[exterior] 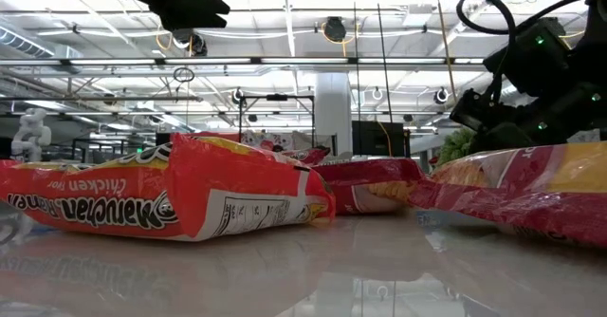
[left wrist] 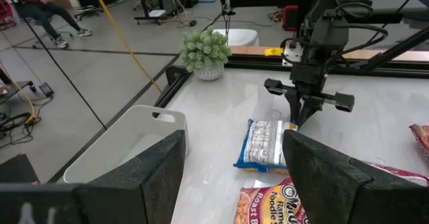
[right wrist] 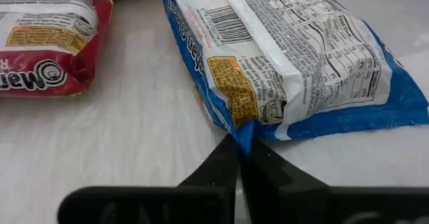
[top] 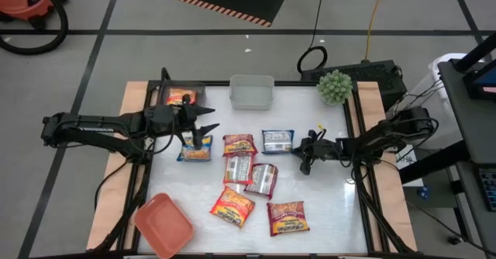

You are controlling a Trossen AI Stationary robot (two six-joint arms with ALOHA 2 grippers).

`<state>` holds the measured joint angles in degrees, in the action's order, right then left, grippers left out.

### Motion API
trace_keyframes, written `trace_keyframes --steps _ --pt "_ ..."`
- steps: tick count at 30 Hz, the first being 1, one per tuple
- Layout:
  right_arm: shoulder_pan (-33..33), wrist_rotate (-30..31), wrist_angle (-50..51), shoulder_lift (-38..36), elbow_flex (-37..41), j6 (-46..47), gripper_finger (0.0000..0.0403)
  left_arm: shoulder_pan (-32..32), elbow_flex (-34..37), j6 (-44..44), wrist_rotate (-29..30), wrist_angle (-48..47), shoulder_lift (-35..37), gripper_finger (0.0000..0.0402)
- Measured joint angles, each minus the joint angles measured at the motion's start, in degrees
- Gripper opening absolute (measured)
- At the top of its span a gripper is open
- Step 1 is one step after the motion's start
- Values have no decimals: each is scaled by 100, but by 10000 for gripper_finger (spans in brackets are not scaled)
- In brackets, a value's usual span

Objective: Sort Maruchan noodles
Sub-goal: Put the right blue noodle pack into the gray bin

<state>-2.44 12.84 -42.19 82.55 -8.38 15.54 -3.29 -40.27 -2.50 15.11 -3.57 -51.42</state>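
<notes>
A: What takes up the most room?

B: The white table (top: 325, 205), with the left arm coming in from one side and the right arm from the other. At the far edge stand a grey bin (top: 251, 92) and a clear bin (top: 183, 95) with an orange packet showing in it; a salmon-red bin (top: 163, 225) sits at the near left corner, and a small potted plant (top: 335, 86) at the far right.

A: And the Maruchan noodles?

B: Spread over the middle of the table. A blue packet (top: 277, 140) lies white side up toward the right. Another blue and yellow packet (top: 195, 148) lies under the left arm. Orange-red ones sit in the centre (top: 239, 143) and toward the near edge (top: 232, 206) (top: 287, 217), with silvery-pink ones (top: 261, 180) between them.

A: What is the right gripper doing?

B: The right gripper (right wrist: 242, 153) is down at the table, its fingers pinched together on the corner of the blue packet's wrapper.

A: And the left gripper?

B: The left gripper (left wrist: 231, 167) hovers above the table near the grey bin, fingers well apart, holding nothing.
</notes>
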Motion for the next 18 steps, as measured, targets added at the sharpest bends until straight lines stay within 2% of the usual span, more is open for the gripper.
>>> trace_keyframes --steps 9,18 --pt "127 14 -308 -750 2 -377 1 0 0 28 0 -28 -138 255" --pt "129 108 -373 -1520 2 -602 0 0 0 -22 0 355 -837 255"
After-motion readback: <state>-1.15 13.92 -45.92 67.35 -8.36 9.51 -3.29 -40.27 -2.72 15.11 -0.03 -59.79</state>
